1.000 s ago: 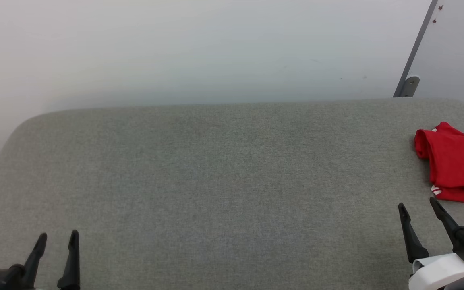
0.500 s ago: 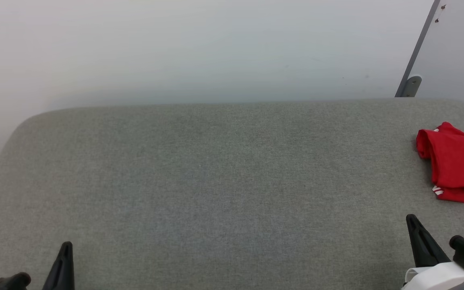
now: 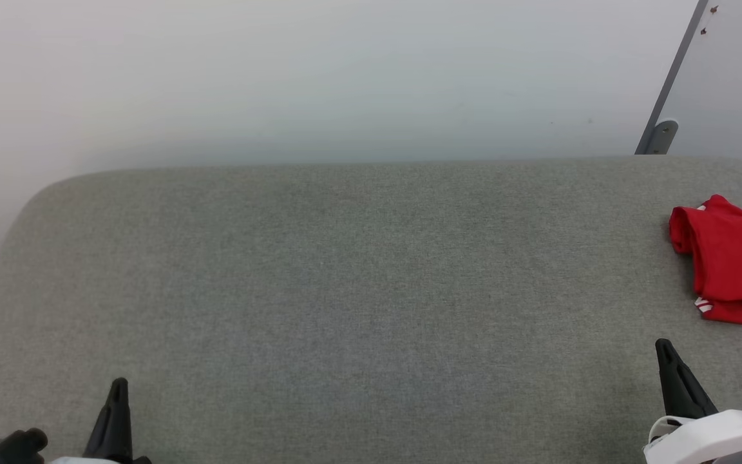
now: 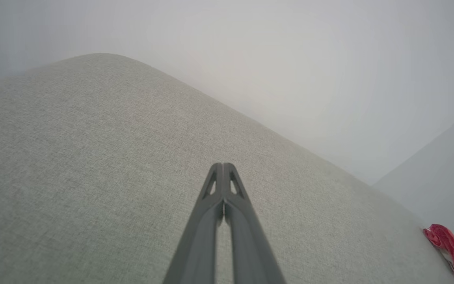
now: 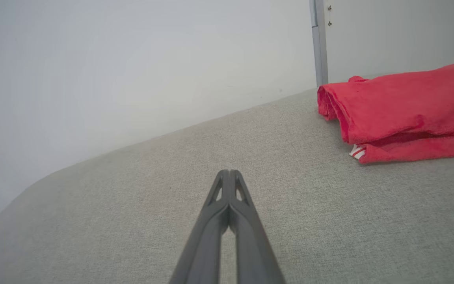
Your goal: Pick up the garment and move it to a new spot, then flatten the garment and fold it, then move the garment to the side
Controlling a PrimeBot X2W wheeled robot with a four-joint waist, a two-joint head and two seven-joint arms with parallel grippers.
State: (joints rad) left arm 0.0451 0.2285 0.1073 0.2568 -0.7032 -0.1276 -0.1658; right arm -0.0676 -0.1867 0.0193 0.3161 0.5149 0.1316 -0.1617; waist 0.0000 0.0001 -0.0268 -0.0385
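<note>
- The bench [image 3: 345,270] is covered in grey-green woven fabric with a fine heathered grain, and its far corners are rounded.
- One garment [image 3: 735,258] of soft red knit lies folded in a thick, rumpled bundle at the bench's right edge. A bit of red-white stripe trim pokes out at its near corner.
- There are two end effectors, each with two long dark tapered fingers that have triangular cut-outs near the tips.
- The left end effector [image 4: 223,169] is closed and empty, tips pressed together, at the near left.
- The right end effector [image 5: 230,173] is likewise closed and empty, near the garment but apart from it.
- Behind the bench is a plain pale wall [image 3: 281,77].
</note>
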